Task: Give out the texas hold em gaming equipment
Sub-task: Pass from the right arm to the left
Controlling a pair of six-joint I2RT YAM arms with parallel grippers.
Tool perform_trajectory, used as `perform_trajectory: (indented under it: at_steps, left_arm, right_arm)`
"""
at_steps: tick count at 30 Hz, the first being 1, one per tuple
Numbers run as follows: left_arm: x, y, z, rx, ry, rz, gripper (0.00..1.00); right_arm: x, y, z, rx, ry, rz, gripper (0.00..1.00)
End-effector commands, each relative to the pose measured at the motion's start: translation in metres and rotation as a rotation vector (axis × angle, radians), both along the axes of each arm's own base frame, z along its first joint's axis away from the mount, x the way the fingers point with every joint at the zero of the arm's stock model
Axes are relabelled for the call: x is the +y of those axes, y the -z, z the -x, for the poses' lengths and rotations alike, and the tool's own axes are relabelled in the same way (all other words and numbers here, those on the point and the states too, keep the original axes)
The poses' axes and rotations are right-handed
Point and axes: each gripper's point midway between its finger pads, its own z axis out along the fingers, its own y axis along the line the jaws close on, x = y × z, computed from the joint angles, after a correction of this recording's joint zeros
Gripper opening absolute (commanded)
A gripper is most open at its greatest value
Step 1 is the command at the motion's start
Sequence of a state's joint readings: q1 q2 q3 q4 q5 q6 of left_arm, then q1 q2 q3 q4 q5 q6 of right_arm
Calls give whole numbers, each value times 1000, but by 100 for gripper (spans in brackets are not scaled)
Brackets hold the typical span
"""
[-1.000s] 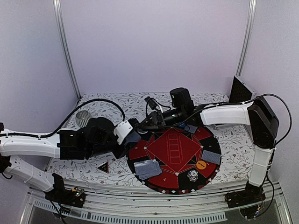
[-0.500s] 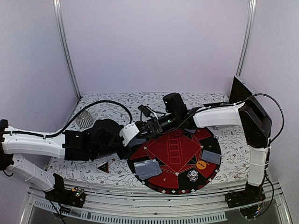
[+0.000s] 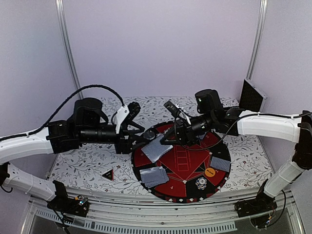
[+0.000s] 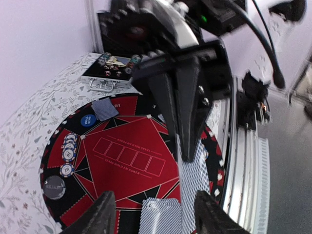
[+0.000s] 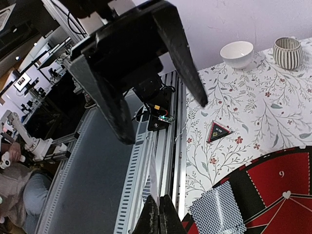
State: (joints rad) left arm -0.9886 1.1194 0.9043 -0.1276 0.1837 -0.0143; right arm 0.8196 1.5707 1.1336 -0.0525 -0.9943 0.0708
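Over the left edge of the round mat [image 3: 185, 158], the right hand [image 3: 165, 138] is clenched on one grey-blue card [image 3: 155, 149], which hangs tilted below it. Its own wrist camera sees that card only edge-on. Whether the card's lower corner touches the mat I cannot tell. The left hand [image 3: 138, 130] faces it, fingers spread, holding nothing. More cards [image 3: 154, 176], chips [image 3: 200, 183] and an orange disc [image 3: 210, 172] lie along the mat's near edge. The triangle [image 3: 108, 174] lies off the mat on the worktop [image 3: 87, 163], towards the near-left corner.
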Motion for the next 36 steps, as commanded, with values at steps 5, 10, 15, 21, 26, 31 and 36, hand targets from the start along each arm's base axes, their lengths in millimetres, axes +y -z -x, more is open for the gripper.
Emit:
perform_trajectory:
  at_steps: [5,10,15,21,26,31,36]
  left_arm:
    - [-23,13,23,120,190,-53,45]
    - [-26,22,23,141,198,-69,31]
    - [-25,36,12,143,143,-120,23]
    - [-27,33,-5,116,53,-112,0]
    - [-30,38,-19,26,-44,-165,0]
    - [-57,93,-34,-225,-114,-552,0]
    - [-95,128,-43,-449,-92,-698,0]
  right_arm:
    - [-6,-1,0,-142,22,-13,2]
    - [-8,-5,1,-149,21,-21,2]
    - [-10,-13,5,-163,7,-46,2]
    - [-15,-15,8,-179,13,-52,2]
    - [-44,-10,-41,-207,273,19,81]
    - [-151,-24,-123,-182,815,71,99]
    - [-211,-38,-132,-208,1028,61,99]
